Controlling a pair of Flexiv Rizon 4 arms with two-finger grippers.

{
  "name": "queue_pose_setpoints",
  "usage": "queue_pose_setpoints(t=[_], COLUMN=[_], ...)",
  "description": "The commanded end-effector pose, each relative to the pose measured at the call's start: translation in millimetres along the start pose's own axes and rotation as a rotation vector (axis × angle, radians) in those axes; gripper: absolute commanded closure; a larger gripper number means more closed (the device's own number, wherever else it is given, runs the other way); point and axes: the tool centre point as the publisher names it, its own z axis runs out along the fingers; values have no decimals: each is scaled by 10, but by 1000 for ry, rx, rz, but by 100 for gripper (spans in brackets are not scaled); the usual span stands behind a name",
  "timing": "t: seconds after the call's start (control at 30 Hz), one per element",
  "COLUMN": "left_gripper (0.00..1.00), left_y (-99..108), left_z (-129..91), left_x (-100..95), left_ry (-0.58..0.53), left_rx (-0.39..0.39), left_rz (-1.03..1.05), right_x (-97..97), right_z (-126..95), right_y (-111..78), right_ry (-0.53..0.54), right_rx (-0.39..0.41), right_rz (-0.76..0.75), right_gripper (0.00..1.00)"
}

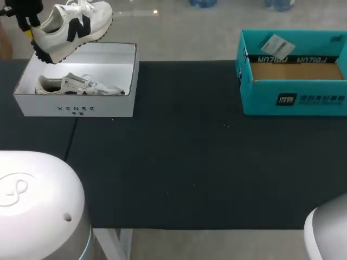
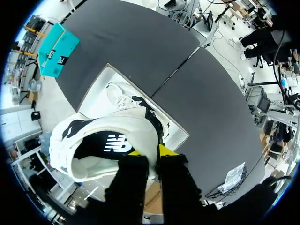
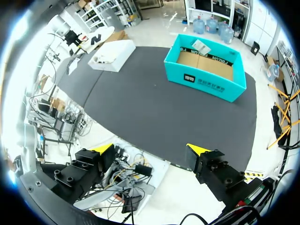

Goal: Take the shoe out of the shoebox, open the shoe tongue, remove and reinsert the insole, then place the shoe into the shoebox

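The left gripper [image 2: 152, 152] is clamped on the heel collar of the shoe [image 1: 70, 27] and holds it aloft over the far rim of the white box [image 1: 76, 108], at the table's 10 o'clock. The take-out step looks nearly done, and next the shoe likely needs setting on the mat toward the box's 4 o'clock, ready for tongue work. It is white with a dark side mark, toe toward 2 o'clock, while the right gripper [image 3: 150, 147] hangs spread wide off the 5 o'clock edge.
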Motion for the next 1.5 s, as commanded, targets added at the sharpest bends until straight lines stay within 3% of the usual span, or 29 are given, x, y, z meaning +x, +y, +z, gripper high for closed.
queue_pose_setpoints(t=[0.03, 0.13, 0.87, 0.97, 1.1, 1.5], left_gripper=[100, 100, 100, 100, 100, 100], left_y=[96, 214, 214, 282, 451, 816], left_z=[-3, -9, -9, -43, -31, 208], left_x=[136, 192, 192, 125, 35, -116], left_ry=[-171, -231, -231, -150, -133, -86], left_rx=[57, 85, 85, 5, -48, -78], left_rz=[786, 992, 992, 1032, 1029, 940], right_x=[0, 0, 0, 0, 0, 0], right_z=[-14, -14, -14, -14, -14, -14], right_y=[37, 37, 37, 37, 37, 37], right_ry=[0, 0, 0, 0, 0, 0], right_rx=[9, 9, 9, 9, 9, 9], right_rz=[1, 1, 1, 1, 1, 1], right_gripper=[0, 0, 0, 0, 0, 0])
